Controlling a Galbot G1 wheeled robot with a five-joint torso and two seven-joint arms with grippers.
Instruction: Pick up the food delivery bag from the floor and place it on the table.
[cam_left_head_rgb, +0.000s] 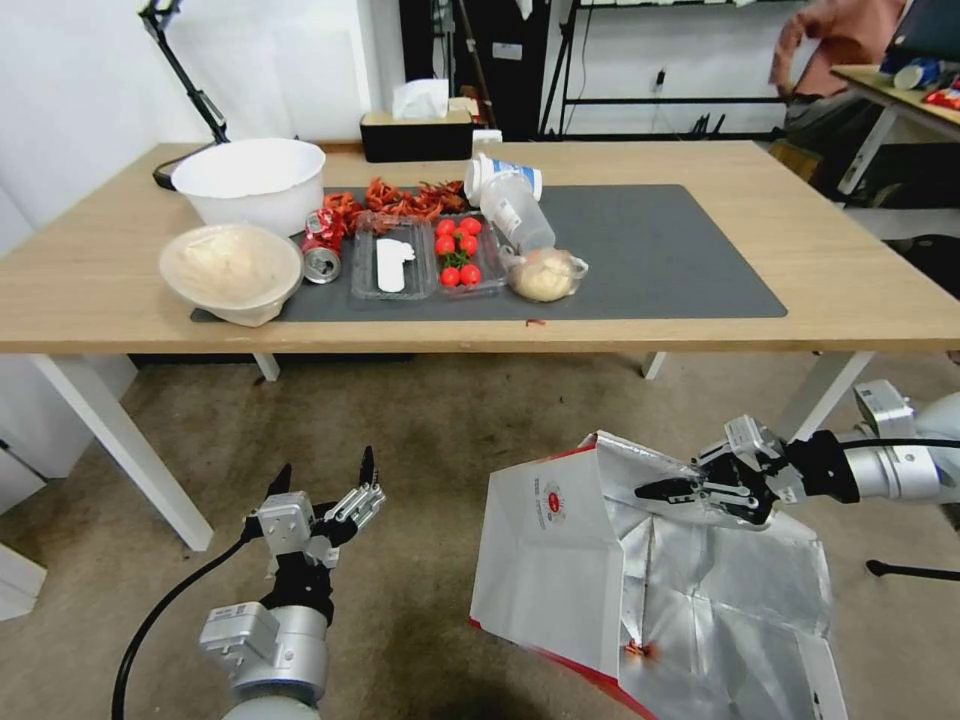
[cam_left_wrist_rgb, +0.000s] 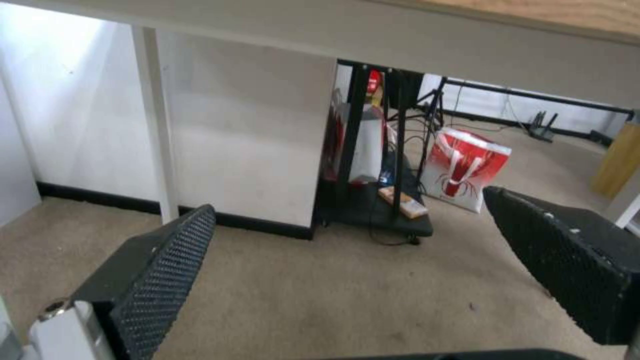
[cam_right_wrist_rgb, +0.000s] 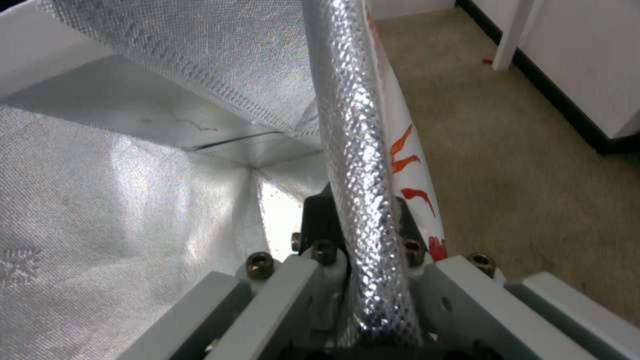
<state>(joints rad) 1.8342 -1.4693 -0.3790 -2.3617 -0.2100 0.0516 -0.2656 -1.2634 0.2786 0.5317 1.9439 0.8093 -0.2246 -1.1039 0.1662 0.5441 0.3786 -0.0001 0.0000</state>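
Head view: right gripper (cam_left_head_rgb: 665, 489) is clamped on the food delivery bag's (cam_left_head_rgb: 560, 560) rim below the table (cam_left_head_rgb: 850, 290), lifting undone; left gripper (cam_left_head_rgb: 325, 480) spread, idle.

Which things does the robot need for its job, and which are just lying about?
Needed: bag, pinched at its rim by the right tool; table; floor.

Lying about: bowl, can, tomatoes, bottle, bun, tissue box.
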